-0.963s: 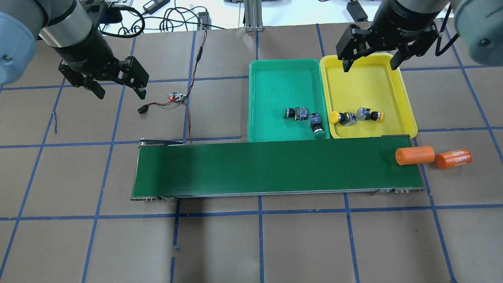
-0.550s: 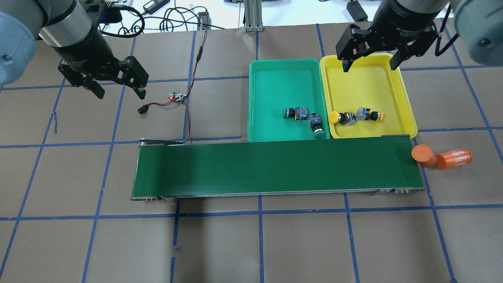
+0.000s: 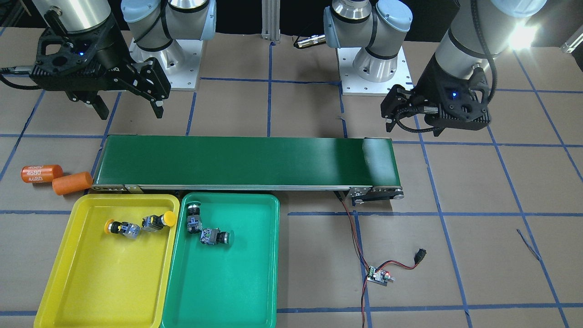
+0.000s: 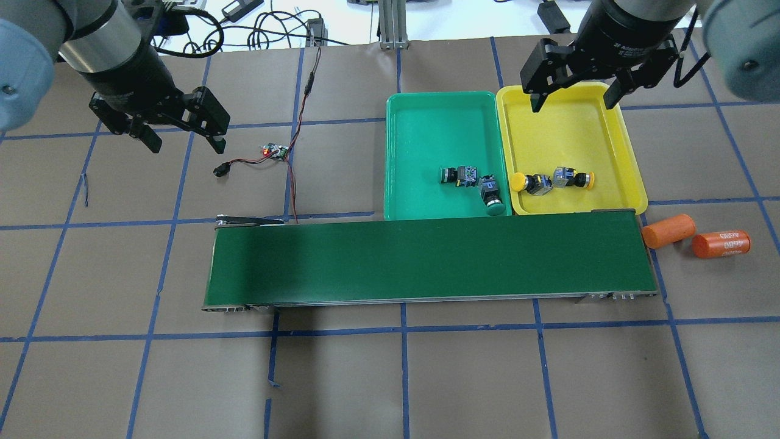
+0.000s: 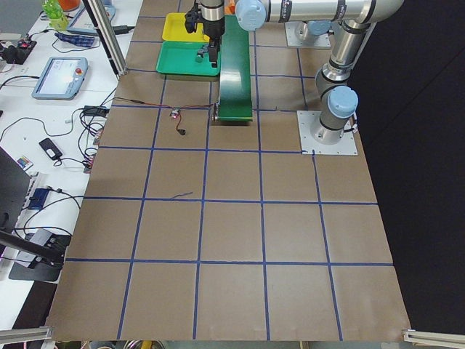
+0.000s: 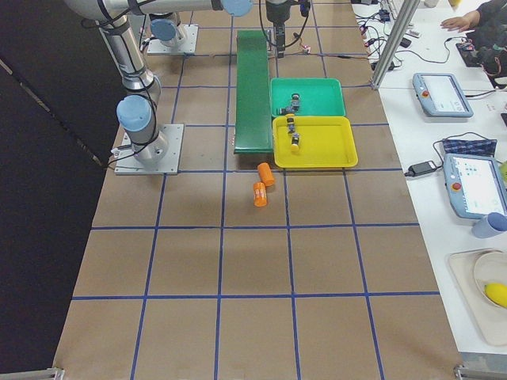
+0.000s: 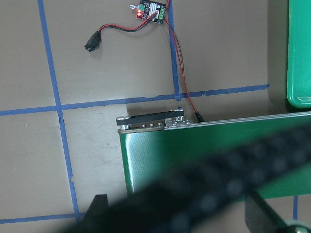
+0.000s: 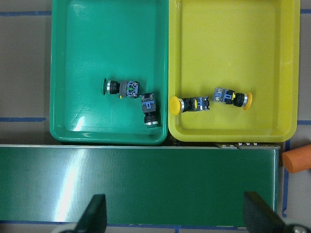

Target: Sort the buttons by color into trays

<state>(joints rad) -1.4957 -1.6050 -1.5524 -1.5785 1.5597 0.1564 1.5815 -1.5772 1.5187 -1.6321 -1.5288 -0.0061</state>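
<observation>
- Buttons [image 4: 531, 183] are all in trays, center-right of the overhead frame: two green buttons [image 4: 458, 175] low in the green tray [image 4: 439, 122], two yellow buttons [image 4: 573, 177] low in the yellow tray [image 4: 567, 134]. Sort looks finished.
- Upper right: right gripper [image 4: 573, 103] hangs over the yellow tray's top end, jaws spread wide, nothing between them.
- Upper left: left gripper [image 4: 184, 141] is also spread and empty, well apart from both trays.
- Risk: one green cap sits in the green tray's lower right corner, and one yellow cap lies just across the shared walls. A needless dip by the right gripper could flick a button over and mix colours.
- Risk: each pair touches or nearly touches, so re-grasping one would likely drag its neighbour.
- Risk: orange cylinders [image 4: 668, 230] lie on the table just beside the right end of the belt [image 4: 426, 262]. They are round, probably roll easily, and could get mistaken for parts to sort.
- Risk: left gripper hangs near the circuit board [image 4: 275, 151] and its wires [image 4: 290, 178]. A descent there could snag them.
</observation>
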